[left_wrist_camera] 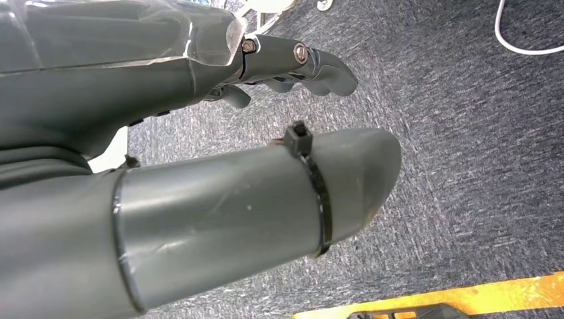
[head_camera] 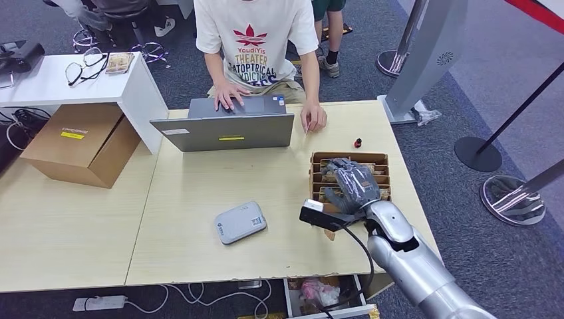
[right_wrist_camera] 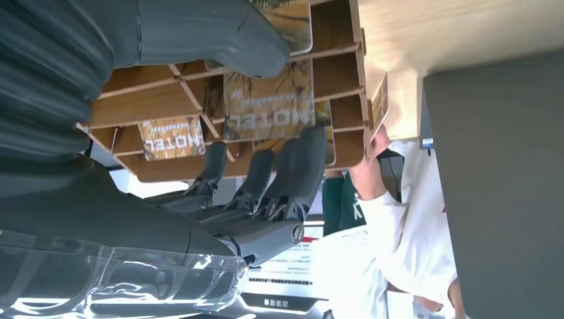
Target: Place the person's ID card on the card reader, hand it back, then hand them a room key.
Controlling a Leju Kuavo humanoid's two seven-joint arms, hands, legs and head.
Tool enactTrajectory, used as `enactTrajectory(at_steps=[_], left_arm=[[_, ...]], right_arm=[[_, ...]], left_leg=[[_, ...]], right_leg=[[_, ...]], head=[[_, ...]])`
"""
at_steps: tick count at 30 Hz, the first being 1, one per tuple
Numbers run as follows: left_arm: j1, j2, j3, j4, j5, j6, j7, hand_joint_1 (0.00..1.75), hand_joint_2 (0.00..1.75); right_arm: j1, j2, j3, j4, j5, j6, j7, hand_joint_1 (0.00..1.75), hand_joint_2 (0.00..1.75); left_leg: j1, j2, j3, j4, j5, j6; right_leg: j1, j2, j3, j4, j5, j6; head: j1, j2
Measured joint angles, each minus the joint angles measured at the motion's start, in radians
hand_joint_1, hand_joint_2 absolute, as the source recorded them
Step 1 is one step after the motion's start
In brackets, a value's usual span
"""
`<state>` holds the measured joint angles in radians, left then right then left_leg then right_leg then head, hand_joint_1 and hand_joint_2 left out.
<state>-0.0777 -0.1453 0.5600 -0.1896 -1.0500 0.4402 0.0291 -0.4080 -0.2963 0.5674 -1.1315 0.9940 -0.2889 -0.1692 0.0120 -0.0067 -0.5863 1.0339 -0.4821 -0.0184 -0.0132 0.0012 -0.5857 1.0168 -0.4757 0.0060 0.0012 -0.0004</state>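
The grey card reader lies flat on the wooden table, left of my right hand. That hand hangs over the wooden box of room key cards, fingers spread. Close up, its thumb and fingers sit on either side of an upright key card printed HOTEL in a slot of the box, with nothing lifted. The person's hand rests on the table holding a card. My left hand hangs over the carpet, holding nothing.
A grey laptop stands open in front of the seated person. A small red item lies behind the box. A cardboard carton and a white side table are at the left. Stanchion bases stand at the right.
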Motion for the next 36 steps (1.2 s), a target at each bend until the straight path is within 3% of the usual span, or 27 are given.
enactTrajectory(at_steps=[12, 29, 36], left_arm=[[0.003, 0.0, 0.0, 0.0, 0.004, 0.001, -0.012, 0.0, 0.0], [0.003, 0.0, 0.0, 0.0, -0.01, -0.002, -0.011, 0.0, 0.0], [0.003, 0.0, 0.0, 0.0, -0.01, -0.003, -0.008, 0.0, 0.0]], right_arm=[[0.001, -0.015, 0.001, -0.065, -0.001, 0.01, 0.01, 1.04, 1.75], [0.003, -0.037, 0.001, -0.086, -0.001, 0.027, 0.022, 0.83, 1.75], [0.019, -0.049, 0.001, -0.093, 0.001, 0.04, 0.029, 0.85, 1.75]], left_leg=[[0.0, 0.0, 0.0, 0.0, 0.0, 0.0], [0.0, 0.0, 0.0, 0.0, 0.0, 0.0], [0.0, 0.0, 0.0, 0.0, 0.0, 0.0]], right_leg=[[0.0, 0.0, 0.0, 0.0, 0.0, 0.0], [0.0, 0.0, 0.0, 0.0, 0.0, 0.0], [0.0, 0.0, 0.0, 0.0, 0.0, 0.0]], head=[[0.0, 0.0], [0.0, 0.0], [0.0, 0.0]])
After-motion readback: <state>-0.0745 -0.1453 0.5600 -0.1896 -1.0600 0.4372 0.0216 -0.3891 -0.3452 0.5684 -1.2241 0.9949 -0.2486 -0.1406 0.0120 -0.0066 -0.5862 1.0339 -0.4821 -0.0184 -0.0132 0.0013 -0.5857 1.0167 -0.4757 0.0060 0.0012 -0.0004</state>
